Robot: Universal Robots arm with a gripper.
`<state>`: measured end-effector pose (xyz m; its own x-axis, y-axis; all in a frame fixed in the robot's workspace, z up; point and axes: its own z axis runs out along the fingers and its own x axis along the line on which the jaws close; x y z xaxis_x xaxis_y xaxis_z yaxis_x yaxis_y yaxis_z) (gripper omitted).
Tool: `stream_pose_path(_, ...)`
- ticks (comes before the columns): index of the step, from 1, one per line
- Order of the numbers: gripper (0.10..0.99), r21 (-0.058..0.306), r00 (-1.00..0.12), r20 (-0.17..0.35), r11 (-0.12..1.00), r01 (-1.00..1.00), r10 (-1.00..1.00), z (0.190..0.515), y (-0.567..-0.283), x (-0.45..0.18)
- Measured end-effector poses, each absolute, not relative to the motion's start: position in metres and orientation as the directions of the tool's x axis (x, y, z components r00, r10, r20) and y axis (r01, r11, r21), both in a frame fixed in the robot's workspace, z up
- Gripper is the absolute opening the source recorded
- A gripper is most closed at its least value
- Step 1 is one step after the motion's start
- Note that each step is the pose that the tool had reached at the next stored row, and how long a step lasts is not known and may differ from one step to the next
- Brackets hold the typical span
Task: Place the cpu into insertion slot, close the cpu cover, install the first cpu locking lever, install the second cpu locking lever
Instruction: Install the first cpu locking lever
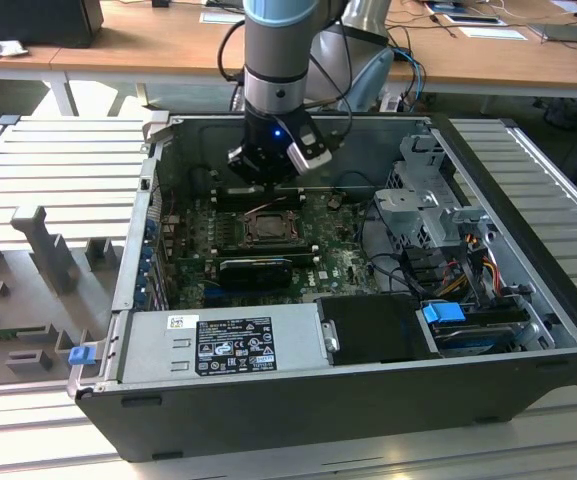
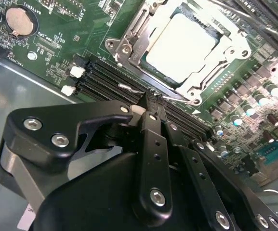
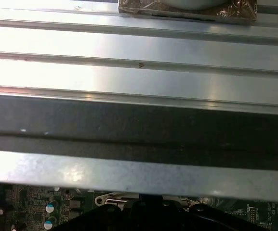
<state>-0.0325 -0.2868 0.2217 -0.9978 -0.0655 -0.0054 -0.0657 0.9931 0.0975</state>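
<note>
The gripper's (image 2: 149, 100) black fingers (image 2: 152, 130) are drawn close together with no gap showing between the tips. The tips sit right at a thin wire lever (image 2: 129, 88) that runs along the near edge of the socket, though I cannot tell whether they pinch it or only press on it. Just beyond the tips, in the second wrist view, lies the insertion slot (image 2: 122, 48) with its grey metal surround. The cpu (image 2: 182, 45), pale and square, lies flat inside it. The cpu cover (image 2: 224, 48) lies down around the chip, which shows through the cut-out centre. Between the fingers and the socket run the long black memory slots (image 2: 100, 77), on the green board (image 2: 57, 43) that also carries a round coin cell (image 2: 19, 20). In the exterior view the gripper (image 1: 268, 175) hangs in the upper middle of the frame at the end of the arm (image 1: 283, 50), which reaches down into the open computer case (image 1: 368, 400). The socket sits just below the gripper, near the frame's centre. A grey power supply (image 1: 223, 340) lies across the lower middle of the frame. The first wrist view looks across pale metal ribs (image 3: 139, 82).
</note>
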Motion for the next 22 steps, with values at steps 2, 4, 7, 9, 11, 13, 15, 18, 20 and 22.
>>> stream_pose_path(2,0.106,0.098,-0.998,-0.006,0.993,-0.066,-0.066,0.221,-0.287,-0.031)
stream_pose_path(4,0.106,0.098,-0.998,-0.005,0.993,-0.066,-0.066,0.22,-0.287,-0.028)
stream_pose_path(7,0.106,0.099,-0.998,-0.005,0.993,-0.067,-0.066,0.219,-0.287,-0.022)
stream_pose_path(9,0.106,0.1,-0.997,-0.006,0.992,-0.072,-0.072,0.217,-0.287,-0.02)
stream_pose_path(11,0.106,0.1,-0.997,-0.006,0.992,-0.08,-0.08,0.217,-0.286,-0.019)
stream_pose_path(13,0.106,0.1,-0.997,-0.006,0.991,-0.083,-0.083,0.216,-0.286,-0.019)
stream_pose_path(15,0.106,0.1,-0.996,-0.006,0.991,-0.085,-0.085,0.215,-0.286,-0.018)
stream_pose_path(18,0.106,0.101,-0.996,-0.006,0.991,-0.088,-0.088,0.213,-0.286,-0.018)
stream_pose_path(20,0.106,0.101,-0.996,-0.006,0.991,-0.089,-0.089,0.211,-0.286,-0.018)
stream_pose_path(22,0.106,0.101,-0.996,-0.006,0.991,-0.09,-0.09,0.21,-0.286,-0.018)
